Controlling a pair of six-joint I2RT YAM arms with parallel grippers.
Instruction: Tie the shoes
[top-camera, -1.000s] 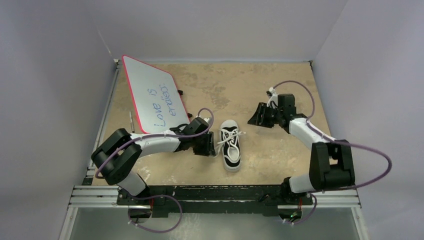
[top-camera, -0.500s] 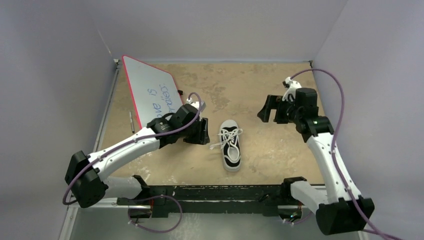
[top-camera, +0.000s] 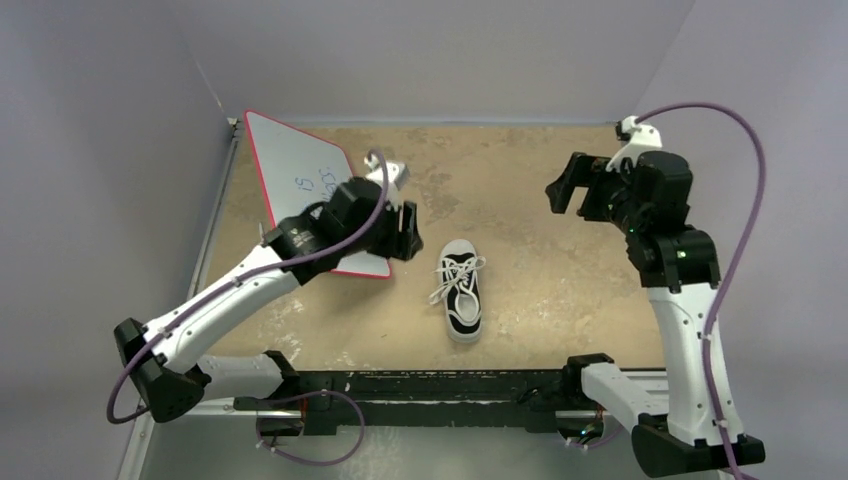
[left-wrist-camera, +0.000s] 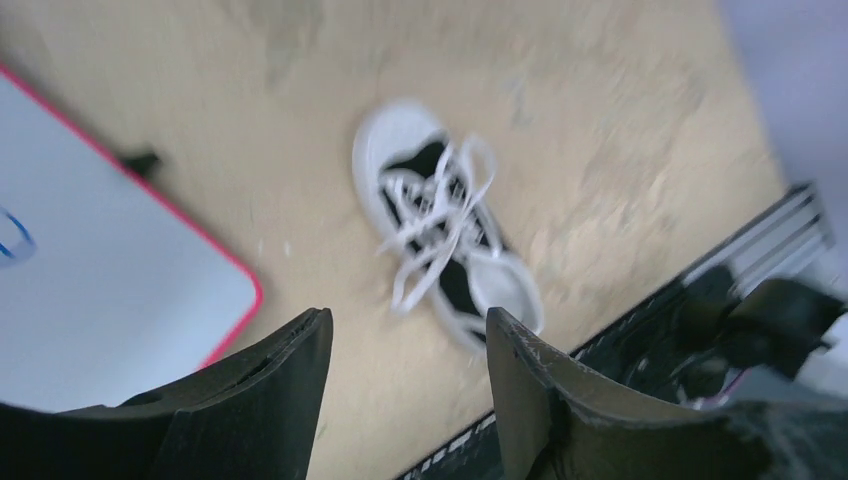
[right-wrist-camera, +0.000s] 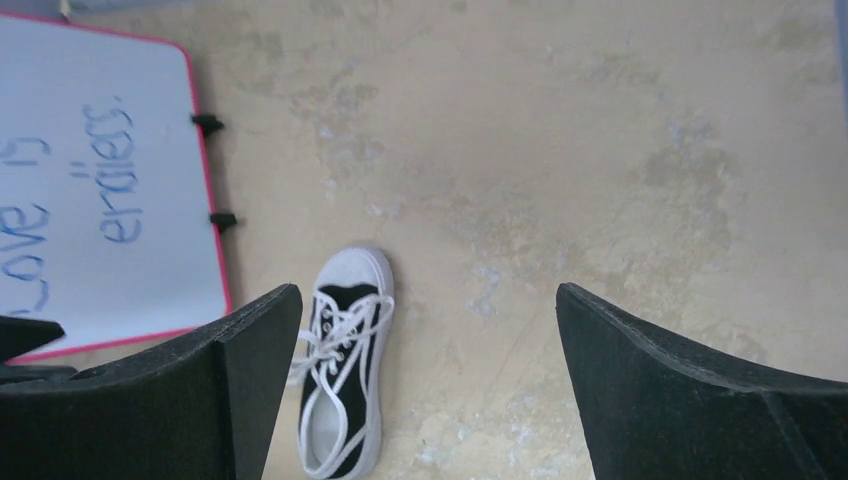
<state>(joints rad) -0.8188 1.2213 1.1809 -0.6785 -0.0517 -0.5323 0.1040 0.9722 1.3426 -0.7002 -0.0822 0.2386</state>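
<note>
Where the two arm bases are bolted to the black rail (top-camera: 420, 385) at the near edge, the tan, mottled table (top-camera: 560, 290) begins. A little way in from that rail lies the sneaker (top-camera: 461, 290), alone near the middle of the table and flat on its white sole. Its heel is toward the bases and its white toe cap points at the far wall. Its white laces (top-camera: 445, 287) are criss-crossed over the black canvas, and loose lengths spill off the shoe's left side onto the table. From where I stand I cannot tell whether they are knotted.

Just beyond the shoe and to its left hangs the left gripper (top-camera: 405, 232), raised off the table over the near corner of a red-edged whiteboard (top-camera: 290, 175). Its black fingers (left-wrist-camera: 270, 400) stand apart with part of the shoe and table showing between them, well below. They touch neither shoe nor lace.

The whiteboard lies on the left side of the table, with blue handwriting on it that the left arm partly covers.

Farther back on the right, the right gripper (top-camera: 575, 190) is held high, well apart from the sneaker. Its fingers (right-wrist-camera: 240, 380) are spread wide and hold nothing. A purple cable (top-camera: 745, 200) loops from its wrist down the arm.

Pale walls close in the table on the left, right and far sides.
</note>
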